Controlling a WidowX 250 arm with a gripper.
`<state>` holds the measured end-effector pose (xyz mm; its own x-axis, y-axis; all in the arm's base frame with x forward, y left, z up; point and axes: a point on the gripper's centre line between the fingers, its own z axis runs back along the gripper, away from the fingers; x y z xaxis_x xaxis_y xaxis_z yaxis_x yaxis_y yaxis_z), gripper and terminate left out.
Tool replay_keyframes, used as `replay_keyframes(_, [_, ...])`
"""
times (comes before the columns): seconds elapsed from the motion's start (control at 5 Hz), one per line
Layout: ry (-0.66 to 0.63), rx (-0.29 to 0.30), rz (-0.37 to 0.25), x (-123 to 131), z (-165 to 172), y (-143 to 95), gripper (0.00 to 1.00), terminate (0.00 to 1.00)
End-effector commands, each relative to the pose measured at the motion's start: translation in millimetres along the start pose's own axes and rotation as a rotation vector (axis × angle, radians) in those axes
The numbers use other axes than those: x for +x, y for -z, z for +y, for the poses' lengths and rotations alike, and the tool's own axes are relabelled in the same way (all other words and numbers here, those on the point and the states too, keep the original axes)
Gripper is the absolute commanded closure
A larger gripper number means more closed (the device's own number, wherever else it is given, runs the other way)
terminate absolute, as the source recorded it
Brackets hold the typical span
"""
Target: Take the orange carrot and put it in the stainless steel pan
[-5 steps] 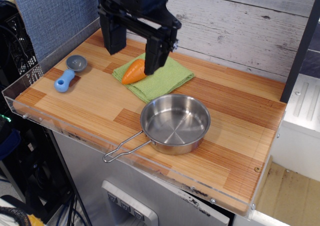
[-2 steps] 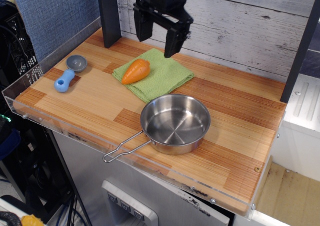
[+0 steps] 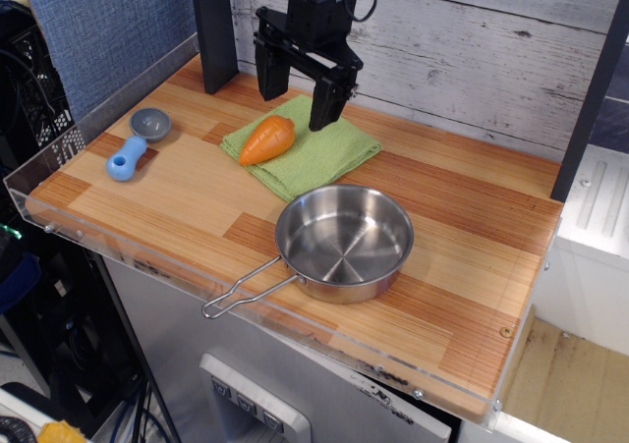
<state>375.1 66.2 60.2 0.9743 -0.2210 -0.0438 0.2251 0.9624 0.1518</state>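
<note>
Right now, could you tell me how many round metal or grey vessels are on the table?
2: the stainless steel pan near the front edge, and a small grey-blue scoop at the left end. None appears hidden.

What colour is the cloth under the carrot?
Light green; the cloth shows clearly in the only camera view.

A wooden desk (image 3: 472, 237) of striped light and dark planks carried a folded green cloth (image 3: 319, 155) toward its rear. Well left of the cloth, near the desk's left end, lay a small scoop (image 3: 138, 139) with a grey round bowl and a blue handle. A clear acrylic rim (image 3: 118, 256) edged the desk. Whitewashed planks (image 3: 472, 40) stood behind the desk.
</note>
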Motion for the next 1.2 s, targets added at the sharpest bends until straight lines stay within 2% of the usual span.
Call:
replay_keyframes(0.0, [-0.020,0.025,-0.013,-10,14,-8,0.00,0.00])
replay_keyframes(0.4, [-0.034,0.018,0.047,-13,26,13,0.00,0.00])
replay_keyframes(1.0, [-0.032,0.012,0.082,-4,7,25,0.00,0.00])
